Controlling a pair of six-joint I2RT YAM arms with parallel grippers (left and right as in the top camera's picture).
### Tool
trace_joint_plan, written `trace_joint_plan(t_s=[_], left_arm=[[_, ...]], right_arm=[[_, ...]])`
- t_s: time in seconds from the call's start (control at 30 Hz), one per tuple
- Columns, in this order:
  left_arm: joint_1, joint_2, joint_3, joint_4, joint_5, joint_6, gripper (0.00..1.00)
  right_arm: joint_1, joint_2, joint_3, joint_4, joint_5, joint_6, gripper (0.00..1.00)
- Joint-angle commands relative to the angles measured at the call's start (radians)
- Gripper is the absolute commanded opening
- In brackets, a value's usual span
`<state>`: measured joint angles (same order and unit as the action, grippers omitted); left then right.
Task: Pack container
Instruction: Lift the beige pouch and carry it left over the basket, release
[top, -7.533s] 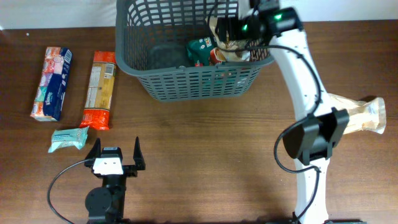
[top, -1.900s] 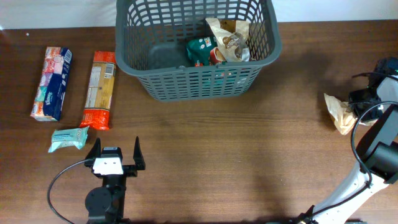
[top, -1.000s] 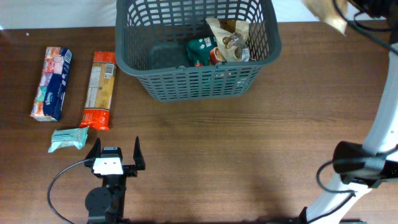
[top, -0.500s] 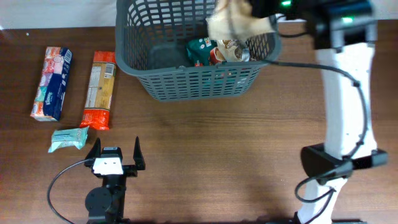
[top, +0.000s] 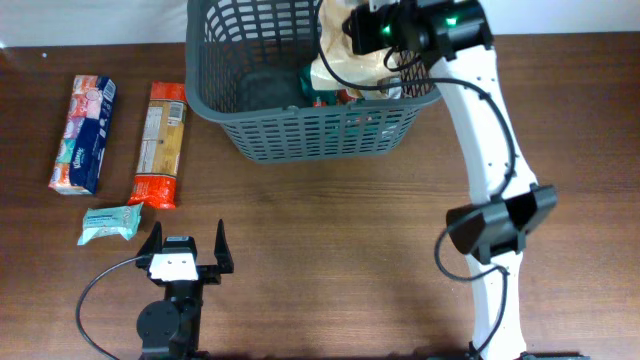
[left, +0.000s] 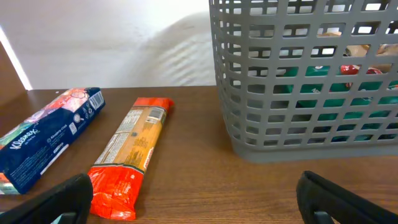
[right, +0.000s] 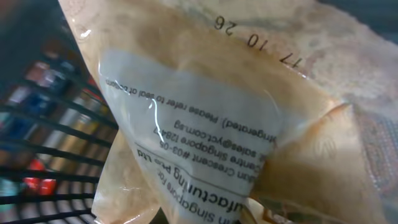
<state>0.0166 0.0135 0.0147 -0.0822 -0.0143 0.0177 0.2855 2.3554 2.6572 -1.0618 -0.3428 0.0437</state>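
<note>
The container (top: 310, 135) is a dark grey lattice basket at the back of the table, also filling the right of the left wrist view (left: 298, 124). My right gripper (top: 366, 30) hangs over its right half, shut on a tan, part-clear snack bag (top: 338, 66). That bag fills the right wrist view (right: 205, 124), white label toward the camera, and hides the fingers. A green packet (left: 323, 93) lies inside, seen through the slots. My left gripper (top: 186, 246) stands open near the front edge, well short of the basket, nothing between its fingers (left: 68, 199).
Left of the basket lie a blue Kleenex pack (top: 83, 133), an orange pasta packet (top: 160, 143) and a small teal tissue pack (top: 110, 223). The pasta packet (left: 127, 155) and Kleenex pack (left: 50, 137) also show ahead of the left gripper.
The right arm has swung from the table's far right to above the basket, carrying the bag leftward and lower over it. The left arm has not moved.
</note>
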Motion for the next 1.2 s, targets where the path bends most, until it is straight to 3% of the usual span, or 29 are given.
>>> trace_joint_plan(t_s=[0.0,0.23,0.37,0.4,0.43,0.53,0.6,0.87,1.17], left_arm=[[0.006,-0.008,-0.006,-0.001,0.011,-0.003,0.99],[0.006,-0.008,-0.006,-0.001,0.011,-0.003,0.99],[0.006,-0.008,-0.006,-0.001,0.011,-0.003,0.99],[0.006,-0.008,-0.006,-0.001,0.011,-0.003,0.99],[0.006,-0.008,-0.006,-0.001,0.011,-0.003,0.99],[0.006,-0.008,-0.006,-0.001,0.011,-0.003,0.99],[0.006,-0.008,-0.006,-0.001,0.011,-0.003,0.99],[0.006,-0.008,-0.006,-0.001,0.011,-0.003,0.99],[0.006,-0.008,-0.006,-0.001,0.011,-0.003,0.99]], right_arm=[[-0.006,0.026,0.011,-0.004,0.007,-0.014,0.04],[-0.006,0.077,0.011,-0.045,0.008,-0.014,0.04],[-0.006,0.078,0.011,-0.051,0.043,-0.014,0.11],[-0.006,0.078,0.011,-0.054,0.056,-0.014,0.17],[-0.006,0.078,0.011,-0.058,0.071,-0.014,0.3],[-0.006,0.078,0.011,-0.07,0.093,-0.014,0.8],[-0.007,0.078,0.012,-0.069,0.093,-0.014,0.97],[-0.045,0.014,0.048,-0.066,0.09,0.002,0.99],[-0.159,-0.1,0.32,-0.076,0.09,0.079,0.99]])
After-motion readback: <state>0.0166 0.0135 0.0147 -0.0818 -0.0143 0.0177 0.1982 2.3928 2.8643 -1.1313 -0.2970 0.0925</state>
